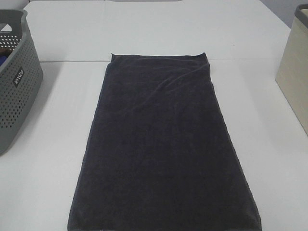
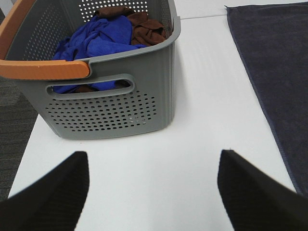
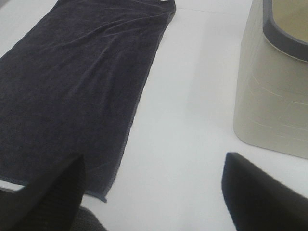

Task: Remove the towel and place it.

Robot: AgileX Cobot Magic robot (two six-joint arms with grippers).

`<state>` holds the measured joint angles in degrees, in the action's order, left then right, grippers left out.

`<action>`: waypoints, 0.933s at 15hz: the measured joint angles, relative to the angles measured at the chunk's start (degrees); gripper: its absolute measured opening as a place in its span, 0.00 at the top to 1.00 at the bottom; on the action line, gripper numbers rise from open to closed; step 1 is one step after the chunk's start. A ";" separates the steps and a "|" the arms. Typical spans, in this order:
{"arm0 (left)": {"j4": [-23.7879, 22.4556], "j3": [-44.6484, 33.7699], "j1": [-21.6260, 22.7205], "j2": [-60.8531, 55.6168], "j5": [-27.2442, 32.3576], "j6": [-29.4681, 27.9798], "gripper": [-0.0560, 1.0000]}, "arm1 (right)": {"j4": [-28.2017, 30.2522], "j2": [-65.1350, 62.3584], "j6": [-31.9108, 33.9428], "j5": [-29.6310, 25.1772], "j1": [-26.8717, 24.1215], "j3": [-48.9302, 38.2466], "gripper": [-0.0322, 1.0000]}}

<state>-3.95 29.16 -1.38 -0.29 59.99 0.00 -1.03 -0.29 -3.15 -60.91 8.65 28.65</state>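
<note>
The towel (image 1: 161, 144) lies spread flat and lengthwise on the white table (image 1: 43, 183), between the grey perforated basket (image 1: 17, 82) on one side and a beige bin (image 1: 294, 79) on the other, touching neither. Its far hem shows a small crease; the rest sits smooth, and the near edge runs out of the high view.

The left gripper (image 2: 151, 192) hovers over bare table between the towel and the basket, its fingers (image 2: 53, 192) spread wide with nothing between them. The right gripper (image 3: 154, 195) hangs near the towel's near corner, beside the beige bin, fingers likewise apart and empty; one of its fingers (image 3: 53, 192) sits over the towel's edge.

The basket already holds blue cloth (image 2: 96, 36) and brown cloth (image 2: 144, 26), so it looks like the source and the towel appears already placed; whether more handling is needed cannot be told from here.

Should either arm pinch the towel now, the likely trouble is uneven: one corner lifts while the rest drags, bunching the cloth and spoiling its flat lay. A shallow pinch on thick terry could slip free. The left arm, so near the basket, could nudge it aside on a careless sweep; the right arm risks the same with the bin.
</note>
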 joint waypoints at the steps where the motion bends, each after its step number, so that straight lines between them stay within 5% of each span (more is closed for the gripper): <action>1: 0.00 0.00 0.00 0.00 0.00 0.00 0.28 | 0.00 0.00 0.00 0.00 0.00 0.00 0.24; 6: 0.92 0.00 1.15 0.00 0.00 0.00 0.28 | 0.00 0.00 0.06 0.00 -4.81 0.00 0.24; 8: 2.46 0.00 5.56 0.00 0.00 0.00 0.28 | 0.00 0.00 0.06 0.00 -7.51 0.00 0.24; 14: 3.95 0.00 5.96 0.00 0.00 0.00 0.28 | 0.00 0.00 0.06 0.00 -7.73 0.00 0.24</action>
<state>0.00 29.16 4.58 -0.29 59.99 0.00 -1.03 -0.29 -3.09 -60.91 0.92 28.65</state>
